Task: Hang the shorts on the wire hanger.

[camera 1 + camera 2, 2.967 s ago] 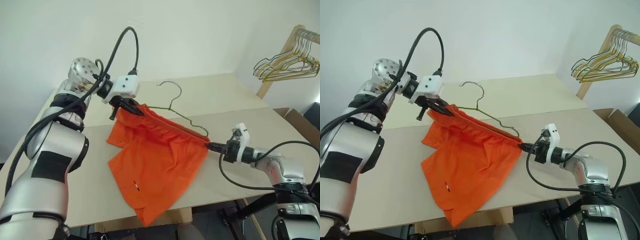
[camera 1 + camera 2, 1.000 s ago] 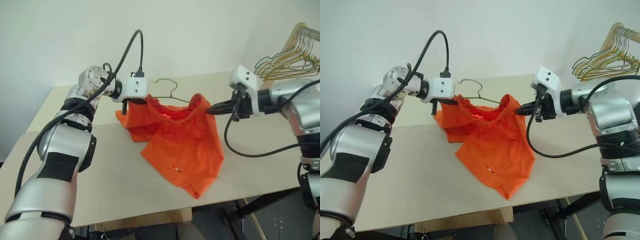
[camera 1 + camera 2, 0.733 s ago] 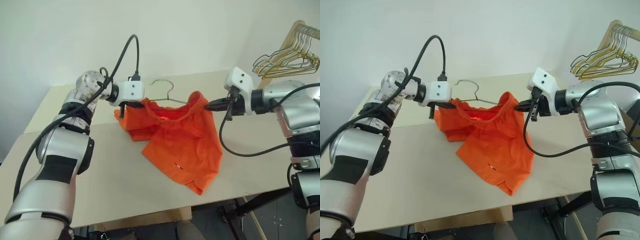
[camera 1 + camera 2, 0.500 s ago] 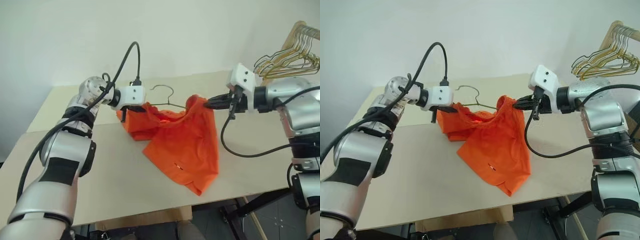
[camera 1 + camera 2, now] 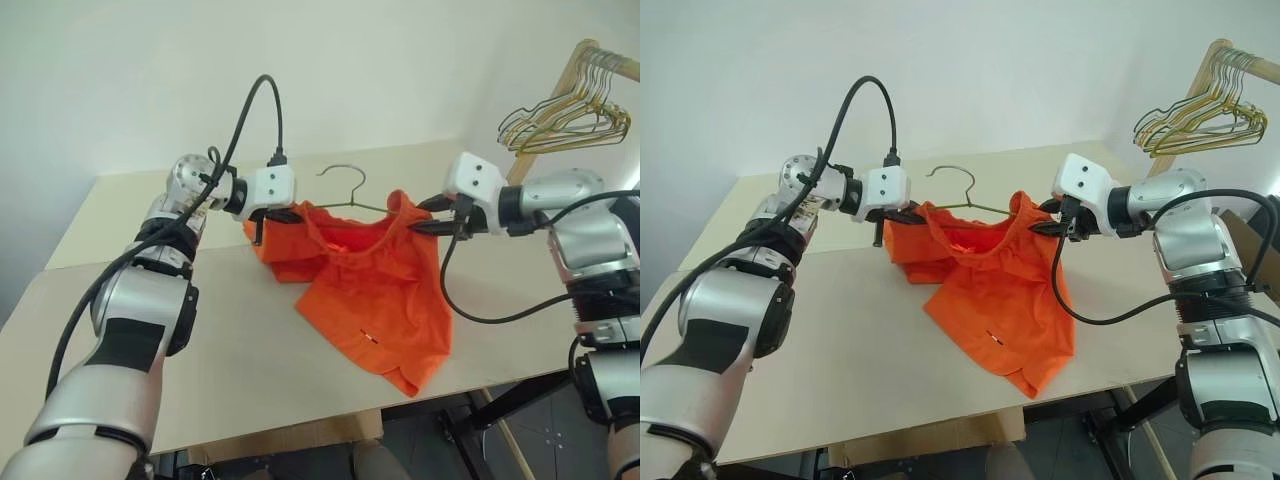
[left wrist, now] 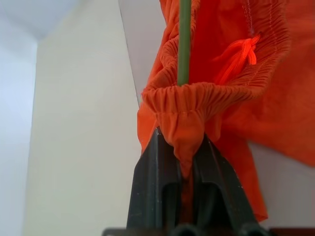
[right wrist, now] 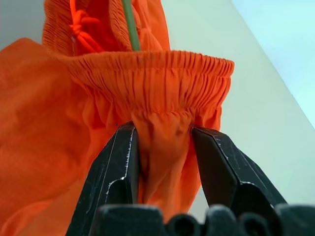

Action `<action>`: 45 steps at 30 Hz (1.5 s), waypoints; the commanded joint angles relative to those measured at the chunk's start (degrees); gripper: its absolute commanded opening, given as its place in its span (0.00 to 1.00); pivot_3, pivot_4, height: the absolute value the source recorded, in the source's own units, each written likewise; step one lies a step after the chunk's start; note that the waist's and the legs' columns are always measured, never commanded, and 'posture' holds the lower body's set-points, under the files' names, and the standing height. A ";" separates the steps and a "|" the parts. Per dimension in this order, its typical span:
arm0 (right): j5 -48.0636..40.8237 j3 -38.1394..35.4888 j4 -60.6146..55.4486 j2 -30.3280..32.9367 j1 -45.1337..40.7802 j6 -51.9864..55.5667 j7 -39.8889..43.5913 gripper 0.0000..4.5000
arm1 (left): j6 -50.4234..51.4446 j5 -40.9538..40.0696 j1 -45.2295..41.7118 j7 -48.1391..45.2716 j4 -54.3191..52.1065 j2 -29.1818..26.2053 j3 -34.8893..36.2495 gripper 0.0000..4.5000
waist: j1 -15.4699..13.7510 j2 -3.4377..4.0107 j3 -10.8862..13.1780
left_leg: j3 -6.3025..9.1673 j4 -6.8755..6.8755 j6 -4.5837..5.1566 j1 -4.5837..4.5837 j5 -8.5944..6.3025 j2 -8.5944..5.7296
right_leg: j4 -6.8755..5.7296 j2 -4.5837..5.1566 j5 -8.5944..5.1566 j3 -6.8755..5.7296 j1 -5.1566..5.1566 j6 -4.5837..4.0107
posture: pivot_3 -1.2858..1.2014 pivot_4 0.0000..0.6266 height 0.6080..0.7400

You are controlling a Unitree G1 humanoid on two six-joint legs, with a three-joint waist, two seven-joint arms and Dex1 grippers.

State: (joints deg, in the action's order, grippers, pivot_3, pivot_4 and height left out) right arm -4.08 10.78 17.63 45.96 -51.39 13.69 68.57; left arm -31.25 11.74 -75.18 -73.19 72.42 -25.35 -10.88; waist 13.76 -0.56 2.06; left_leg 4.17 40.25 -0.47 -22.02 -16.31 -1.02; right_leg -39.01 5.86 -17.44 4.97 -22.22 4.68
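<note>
The orange shorts (image 5: 385, 290) hang over the table from their gathered waistband, legs trailing on the tabletop. The wire hanger (image 5: 347, 174) runs inside the waistband, its hook sticking up behind; its wire (image 6: 184, 39) enters the gathered fabric. My left gripper (image 5: 290, 214) is shut on the left end of the waistband (image 6: 181, 135). At the right end of the waistband, my right gripper (image 5: 428, 216) is open, its fingers (image 7: 115, 167) spread with a fold of orange fabric (image 7: 162, 147) still hanging between them.
A bunch of gold and dark wire hangers (image 5: 565, 105) hangs on a wooden rack at the far right. The pale wooden table (image 5: 200, 330) has its front edge just below the shorts' hem. A cardboard box edge (image 5: 1245, 235) shows beside the right arm.
The right gripper's fingers have gone from shut on the waistband to spread apart. Earlier still, the arms drew closer together and the right one lifted its end of the waistband.
</note>
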 commanded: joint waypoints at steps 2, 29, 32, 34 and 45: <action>0.16 -1.03 -0.17 -0.74 -1.37 -1.31 0.13 0.45 | -0.15 -2.03 -0.57 -0.23 -2.31 -0.42 1.82 0.00 | 0.03 0.00 0.00 | 0.01 0.00 0.00 0.00 0.00 0.00 | 0.00 0.00 0.00 -0.01 0.01 0.00 | 0.44 0.00 1.00; -1.14 -3.38 -1.41 -0.22 -1.07 2.11 1.66 0.00 | 8.97 -5.44 -0.44 -1.16 -0.14 -1.83 7.10 0.52 | 1.24 0.00 0.00 | 0.09 -0.01 0.00 -0.02 0.03 -0.03 | 0.00 0.06 0.00 -0.12 0.03 0.00 | 0.44 0.00 1.00; -1.12 -3.41 -1.38 -0.38 -1.11 2.27 1.69 0.00 | 9.32 -5.85 -0.30 -2.49 0.12 -2.21 7.47 0.59 | 1.37 0.00 0.00 | 0.10 -0.01 -0.01 -0.02 0.04 -0.05 | -0.01 0.08 0.00 -0.13 0.04 0.00 | 0.44 0.00 1.00; -1.15 -3.44 -1.42 -0.45 -1.09 2.36 1.64 0.00 | 10.58 -6.29 -0.40 -2.39 0.41 -2.24 7.89 0.59 | 1.44 0.00 0.00 | 0.11 -0.02 -0.02 -0.01 0.04 -0.05 | -0.01 0.08 0.00 -0.14 0.04 0.00 | 0.44 0.00 1.00; -8.10 -6.19 -0.48 5.38 -5.06 10.38 11.88 0.00 | 16.74 -7.48 -1.59 5.18 1.97 -3.10 10.70 0.59 | 1.45 0.00 0.00 | 0.15 -0.02 -0.01 -0.07 0.05 -0.15 | 0.00 0.19 -0.01 -0.21 0.04 0.01 | 0.43 0.00 1.00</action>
State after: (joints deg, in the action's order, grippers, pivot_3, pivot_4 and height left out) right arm -9.43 7.71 18.31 50.26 -53.85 22.17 78.48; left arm -15.99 6.38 -74.96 -68.60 74.90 -27.80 -2.12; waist 15.21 -0.56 2.06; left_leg 4.32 40.22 -0.49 -22.08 -16.25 -1.17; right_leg -39.01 6.07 -17.45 4.75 -22.18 4.70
